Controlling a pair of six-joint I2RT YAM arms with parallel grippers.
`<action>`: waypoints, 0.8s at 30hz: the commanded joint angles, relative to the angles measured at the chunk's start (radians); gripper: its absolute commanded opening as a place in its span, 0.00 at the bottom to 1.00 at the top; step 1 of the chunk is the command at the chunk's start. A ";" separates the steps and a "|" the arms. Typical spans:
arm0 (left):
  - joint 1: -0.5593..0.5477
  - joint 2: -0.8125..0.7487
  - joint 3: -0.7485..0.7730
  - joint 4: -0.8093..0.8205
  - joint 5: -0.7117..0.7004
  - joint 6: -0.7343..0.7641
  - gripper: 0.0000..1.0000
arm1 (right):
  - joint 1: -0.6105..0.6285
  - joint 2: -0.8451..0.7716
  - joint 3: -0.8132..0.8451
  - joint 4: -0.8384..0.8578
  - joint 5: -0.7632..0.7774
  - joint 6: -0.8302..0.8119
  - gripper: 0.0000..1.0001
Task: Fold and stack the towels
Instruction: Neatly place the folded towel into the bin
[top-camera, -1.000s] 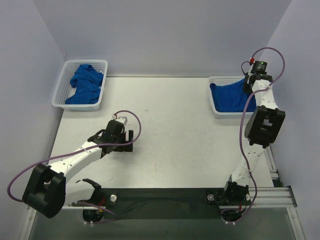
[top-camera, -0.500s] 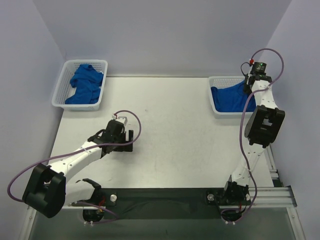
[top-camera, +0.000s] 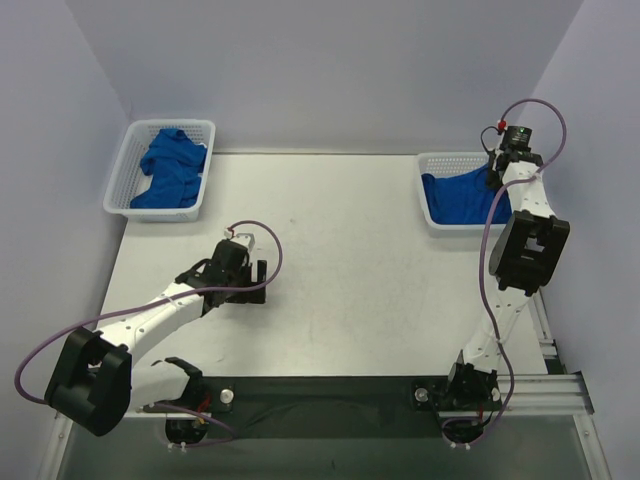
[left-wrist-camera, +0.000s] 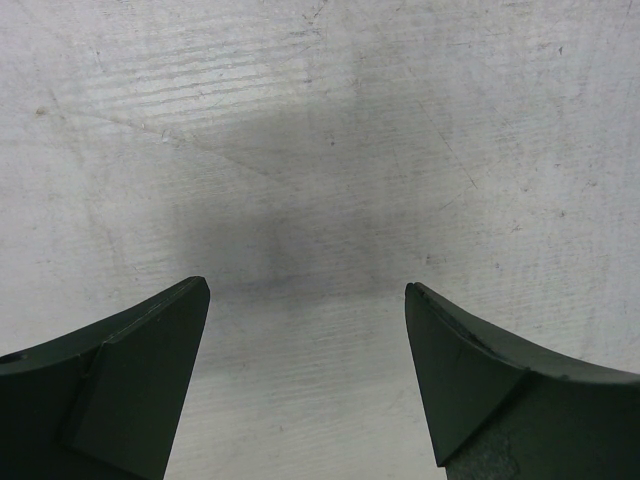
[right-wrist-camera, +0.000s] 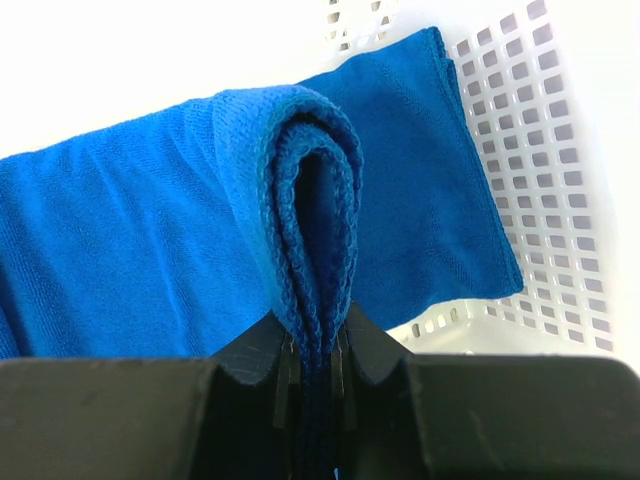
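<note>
Two o'clock: right gripper (right-wrist-camera: 312, 342) pinches a towel (right-wrist-camera: 300, 150) fold inside mesh basket (right-wrist-camera: 540, 150).
Eight o'clock: left gripper (left-wrist-camera: 307, 300) spread, empty.
Risk: you yank hard — towel snags, basket tips.

The towel (right-wrist-camera: 300, 200) in the right gripper (right-wrist-camera: 312, 342) is soft blue cloth, matt, with a fine nubbly pile and a ribbed, stitched edge. The right basket (right-wrist-camera: 545, 150) beneath it is smooth white plastic mesh with a faint sheen; the left basket (top-camera: 118, 190) looks alike and holds towels (top-camera: 170, 172) of the same matt cloth. The fingers (left-wrist-camera: 130, 380) of the left gripper (left-wrist-camera: 305, 325) are dark, smooth, matt plastic. The table (left-wrist-camera: 320, 120) is white and matt, its surface scuffed with fine scratches and grey smudges. The purple cable (top-camera: 483, 262) looks smooth and slightly glossy.
</note>
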 joint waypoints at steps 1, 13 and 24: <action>0.000 -0.011 0.021 0.030 -0.011 -0.008 0.90 | -0.010 -0.052 -0.025 0.016 0.041 -0.001 0.01; 0.000 -0.010 0.025 0.023 -0.018 -0.002 0.90 | -0.008 -0.052 -0.026 0.031 0.130 0.005 0.01; 0.000 -0.016 0.021 0.020 -0.021 -0.002 0.91 | -0.010 -0.009 -0.031 0.048 0.189 0.011 0.05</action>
